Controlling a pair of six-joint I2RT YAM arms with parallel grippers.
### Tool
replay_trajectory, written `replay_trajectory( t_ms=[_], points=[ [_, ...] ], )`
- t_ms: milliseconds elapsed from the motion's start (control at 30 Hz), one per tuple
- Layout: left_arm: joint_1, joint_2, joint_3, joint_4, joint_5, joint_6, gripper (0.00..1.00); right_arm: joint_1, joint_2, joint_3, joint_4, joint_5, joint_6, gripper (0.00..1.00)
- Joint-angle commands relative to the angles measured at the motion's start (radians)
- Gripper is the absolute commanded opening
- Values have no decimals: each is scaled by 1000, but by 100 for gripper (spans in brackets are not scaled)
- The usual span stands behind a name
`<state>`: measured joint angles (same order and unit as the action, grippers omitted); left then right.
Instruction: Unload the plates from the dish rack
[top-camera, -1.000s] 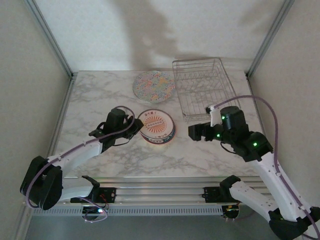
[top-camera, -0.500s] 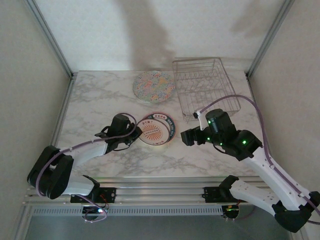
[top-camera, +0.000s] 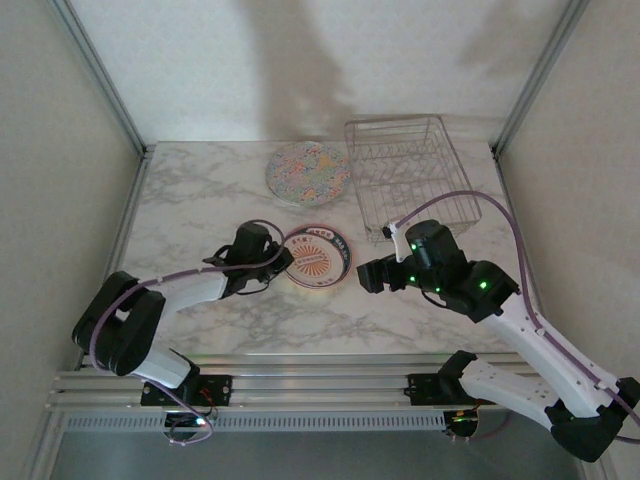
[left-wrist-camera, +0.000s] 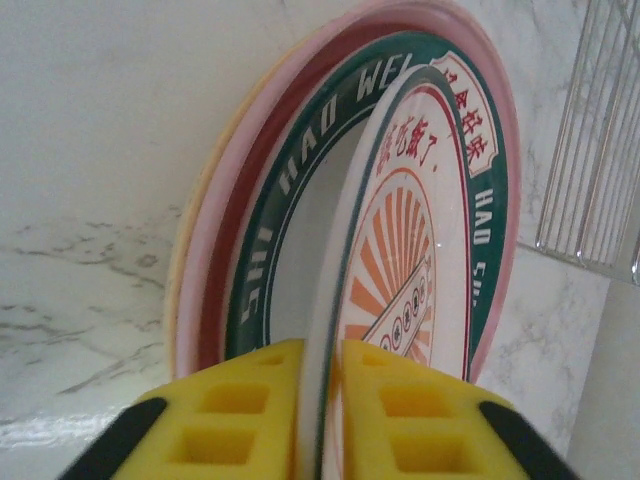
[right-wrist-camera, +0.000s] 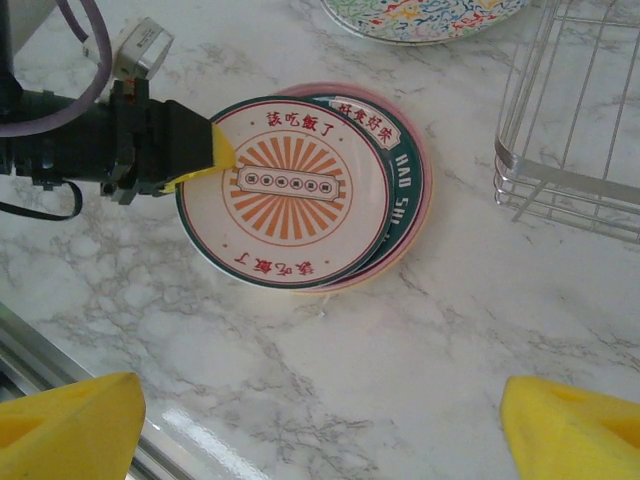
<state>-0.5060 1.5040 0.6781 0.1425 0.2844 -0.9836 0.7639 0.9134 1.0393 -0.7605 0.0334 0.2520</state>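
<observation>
My left gripper (top-camera: 281, 262) is shut on the left rim of the small white plate with orange centre and dark rim (top-camera: 318, 257). That plate (right-wrist-camera: 285, 190) lies over a stack: a green-rimmed plate (right-wrist-camera: 405, 175), a pink plate (left-wrist-camera: 505, 130) and an orange-yellow edge (left-wrist-camera: 178, 310) underneath. Its gripped side (left-wrist-camera: 390, 200) is tilted slightly off the stack, with my left gripper (left-wrist-camera: 320, 400) pinching it between yellow pads (left-wrist-camera: 240, 420). The speckled floral plate (top-camera: 308, 172) lies flat behind. The wire dish rack (top-camera: 405, 175) stands at back right, no plates in it. My right gripper (top-camera: 372, 272) hovers open right of the stack.
The marble table (top-camera: 190, 200) has bare room at left and front. The rack's near corner (right-wrist-camera: 520, 170) stands close to the stack's right side. Aluminium frame posts (top-camera: 100, 75) flank the table, and a rail (top-camera: 320, 365) runs along the near edge.
My left gripper has shifted down and a little nearer with the small plate, settling it lower over the stack. My right gripper has moved left toward the stack.
</observation>
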Motion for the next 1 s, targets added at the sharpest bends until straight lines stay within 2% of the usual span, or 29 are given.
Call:
replay_trajectory(
  t_ms=[0,267,533,700,833,867,967],
  points=[
    [-13,26,37,-64,-55,40,25,8,-10,-5,23,5,24,92],
    [-30,27,112,-186,-111,76,45,8,-11,2,17,12,27,93],
    [-52,1,204,-353,-207,89,52,9,-11,17,2,36,29,94],
    [-60,-37,251,-442,-270,81,69,8,-11,34,-26,78,49,95],
    [-62,-93,279,-503,-329,72,85,4,-15,60,-74,197,82,99],
    [-61,-112,289,-522,-351,74,98,-8,-17,71,-94,236,92,99],
    [-38,-183,298,-547,-397,82,100,-132,-17,96,-154,276,143,99]
  ],
)
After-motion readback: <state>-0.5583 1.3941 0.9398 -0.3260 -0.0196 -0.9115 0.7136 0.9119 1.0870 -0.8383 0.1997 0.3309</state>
